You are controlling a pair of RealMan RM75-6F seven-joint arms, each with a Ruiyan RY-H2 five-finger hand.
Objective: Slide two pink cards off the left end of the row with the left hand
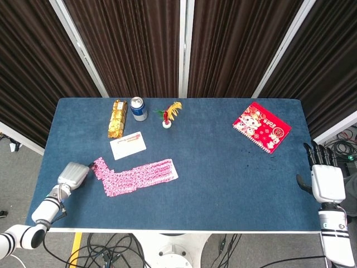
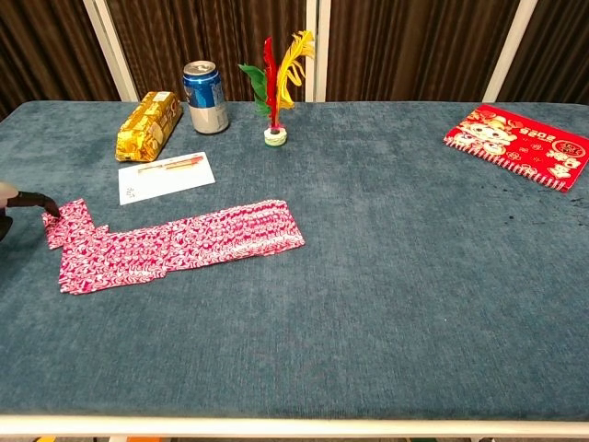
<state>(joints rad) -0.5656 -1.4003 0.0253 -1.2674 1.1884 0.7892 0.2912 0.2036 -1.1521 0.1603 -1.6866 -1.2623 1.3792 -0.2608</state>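
A row of overlapping pink patterned cards (image 1: pixel 136 175) (image 2: pixel 179 244) lies across the left part of the blue table. Its leftmost card (image 1: pixel 100 166) (image 2: pixel 68 221) juts out up and to the left of the row. My left hand (image 1: pixel 72 175) sits just left of that card, one dark fingertip (image 2: pixel 51 207) touching its left edge; the chest view shows only dark fingers and part of the white hand at its left border. It holds nothing. My right hand (image 1: pixel 323 180) hovers off the table's right edge, fingers extended and apart, empty.
At the back left are a gold packet (image 1: pixel 117 118), a blue can (image 1: pixel 138 108), a feathered shuttlecock (image 1: pixel 169 115) and a white card with pens (image 1: pixel 128 145). A red notebook (image 1: pixel 261 127) lies at the back right. The table's left edge (image 1: pixel 43 167) is close to my left hand.
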